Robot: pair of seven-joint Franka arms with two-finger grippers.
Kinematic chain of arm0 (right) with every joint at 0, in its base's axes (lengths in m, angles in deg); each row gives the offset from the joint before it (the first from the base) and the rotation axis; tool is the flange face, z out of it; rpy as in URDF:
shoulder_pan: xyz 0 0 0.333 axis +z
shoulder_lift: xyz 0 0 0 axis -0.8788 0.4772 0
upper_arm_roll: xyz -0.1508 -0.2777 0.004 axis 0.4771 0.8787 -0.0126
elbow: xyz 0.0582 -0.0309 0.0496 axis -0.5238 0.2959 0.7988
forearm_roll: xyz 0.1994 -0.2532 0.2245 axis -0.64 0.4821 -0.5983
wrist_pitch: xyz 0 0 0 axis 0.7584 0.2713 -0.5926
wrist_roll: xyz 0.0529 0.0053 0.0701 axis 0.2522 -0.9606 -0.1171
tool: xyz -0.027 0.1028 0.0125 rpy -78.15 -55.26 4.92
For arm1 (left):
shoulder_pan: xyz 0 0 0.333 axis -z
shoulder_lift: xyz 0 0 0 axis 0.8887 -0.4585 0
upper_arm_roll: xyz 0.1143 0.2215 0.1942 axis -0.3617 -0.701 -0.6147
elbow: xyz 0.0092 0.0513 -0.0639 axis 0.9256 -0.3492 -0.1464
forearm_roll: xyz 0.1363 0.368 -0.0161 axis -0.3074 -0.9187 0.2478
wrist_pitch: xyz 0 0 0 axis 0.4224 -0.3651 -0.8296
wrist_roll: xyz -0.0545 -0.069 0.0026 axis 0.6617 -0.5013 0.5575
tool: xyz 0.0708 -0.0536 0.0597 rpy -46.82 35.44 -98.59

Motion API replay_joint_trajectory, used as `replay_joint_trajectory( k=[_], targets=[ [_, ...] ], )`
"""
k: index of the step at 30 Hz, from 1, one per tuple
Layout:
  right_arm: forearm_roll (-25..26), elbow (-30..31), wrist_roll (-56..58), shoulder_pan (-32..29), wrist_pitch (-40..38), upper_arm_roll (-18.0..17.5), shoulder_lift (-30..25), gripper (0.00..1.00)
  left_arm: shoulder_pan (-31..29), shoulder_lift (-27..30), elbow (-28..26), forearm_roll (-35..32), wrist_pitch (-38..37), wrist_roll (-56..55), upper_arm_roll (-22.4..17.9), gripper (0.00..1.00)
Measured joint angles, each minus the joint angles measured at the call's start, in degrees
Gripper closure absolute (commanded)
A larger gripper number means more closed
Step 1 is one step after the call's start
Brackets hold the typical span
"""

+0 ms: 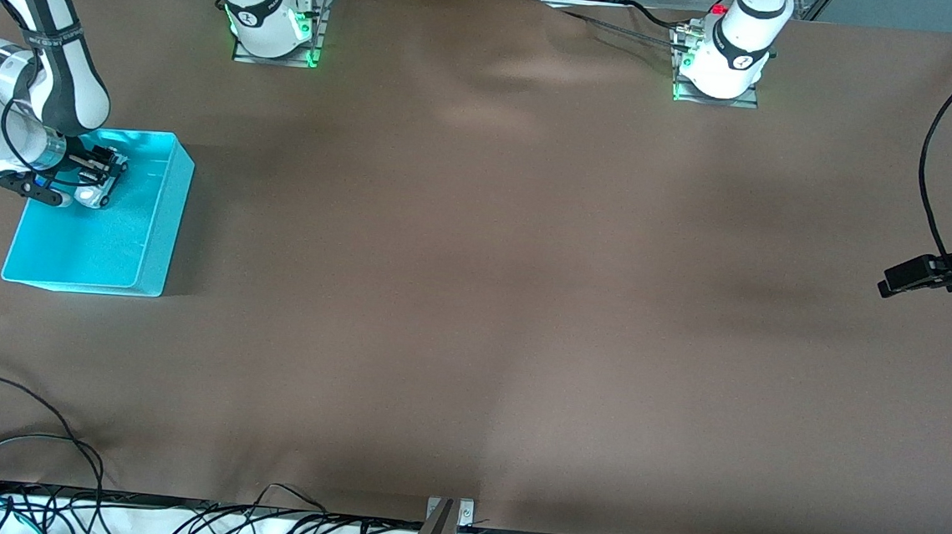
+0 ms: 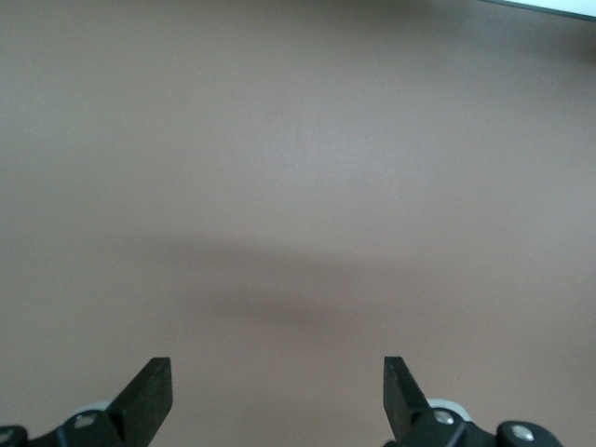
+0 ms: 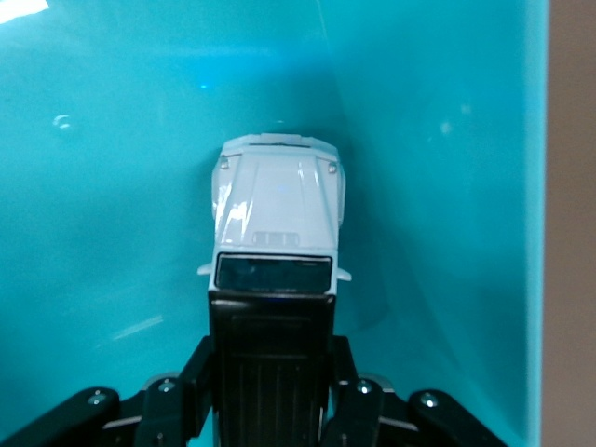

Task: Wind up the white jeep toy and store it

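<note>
The white jeep toy (image 3: 276, 209), with a black roof and a dark windscreen, is gripped by its sides in my right gripper (image 3: 270, 372). The gripper holds it inside the cyan bin (image 3: 112, 186), low over the bin's floor; I cannot tell if its wheels touch. In the front view the right gripper (image 1: 99, 176) and the jeep (image 1: 106, 184) are in the part of the cyan bin (image 1: 157, 219) farther from the front camera. My left gripper (image 2: 277, 396) is open and empty over bare brown table, and waits at the left arm's end of the table (image 1: 902, 278).
The brown cloth-covered table (image 1: 474, 300) is bare apart from the bin. A black cable (image 1: 931, 165) loops over the left arm's end. Loose cables (image 1: 53, 447) lie along the edge nearest the front camera.
</note>
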Motion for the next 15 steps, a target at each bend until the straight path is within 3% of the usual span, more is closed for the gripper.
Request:
replay_joint_trajectory(
  k=[6,9,11,14,15],
  targets=[
    [0.0,-0.1,0.0,-0.2,1.3,0.0,1.0,0.99,0.0,0.0,0.0,0.0,0.0,0.0,0.0,0.0],
    [0.0,-0.1,0.0,-0.2,1.5,0.0,1.1,0.74,0.0,0.0,0.0,0.0,0.0,0.0,0.0,0.0],
    [0.0,-0.1,0.0,-0.2,1.5,0.0,1.1,0.4,0.0,0.0,0.0,0.0,0.0,0.0,0.0,0.0],
    [0.0,-0.1,0.0,-0.2,1.5,0.0,1.1,0.0,0.0,0.0,0.0,0.0,0.0,0.0,0.0,0.0],
    [0.0,-0.1,0.0,-0.2,1.7,0.0,1.2,0.0,0.0,0.0,0.0,0.0,0.0,0.0,0.0,0.0]
  ],
)
